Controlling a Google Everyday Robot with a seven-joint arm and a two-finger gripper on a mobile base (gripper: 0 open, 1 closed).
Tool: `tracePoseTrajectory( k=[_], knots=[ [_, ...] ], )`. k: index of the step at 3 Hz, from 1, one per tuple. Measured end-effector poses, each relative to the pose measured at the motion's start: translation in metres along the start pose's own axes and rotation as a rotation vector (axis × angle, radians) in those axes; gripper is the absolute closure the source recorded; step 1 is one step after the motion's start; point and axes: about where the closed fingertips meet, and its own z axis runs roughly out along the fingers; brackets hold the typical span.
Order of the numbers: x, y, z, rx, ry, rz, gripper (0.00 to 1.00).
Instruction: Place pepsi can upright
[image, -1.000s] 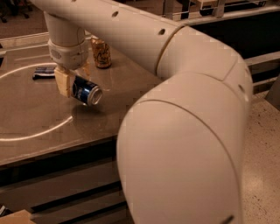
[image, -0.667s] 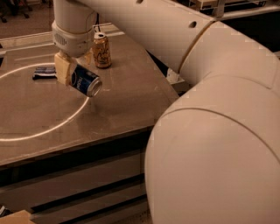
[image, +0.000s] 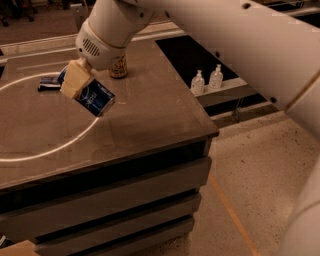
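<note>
Single-arm rig, reorientation step. The gripper (image: 79, 86) hangs over the table (image: 150, 115), closed on the pepsi can (image: 95, 99): one tan finger (image: 75, 79) lies flat against the can's upper side, while the opposing finger is hidden behind it. Over the last second the can has been carried higher in the gripper's grasp, tilted, its lower end pointing down and away from the wrist. That end is clear of the table. The lift therefore appears done, and what likely remains is to rotate the can vertical and set it down. Just behind the gripper stands a gold can (image: 118, 67). A dark-blue packet (image: 48, 83) lies close beside the finger, so the descent needs some care.
</note>
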Motion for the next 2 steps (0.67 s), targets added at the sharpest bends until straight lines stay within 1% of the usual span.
tracePoseTrajectory(
  k=[1,2],
  knots=[
    [0.003,0.009,-0.007,-0.074,-0.204,-0.031,1.00],
    [-0.001,-0.008,-0.030,-0.049,-0.416,-0.042,1.00]
  ],
)
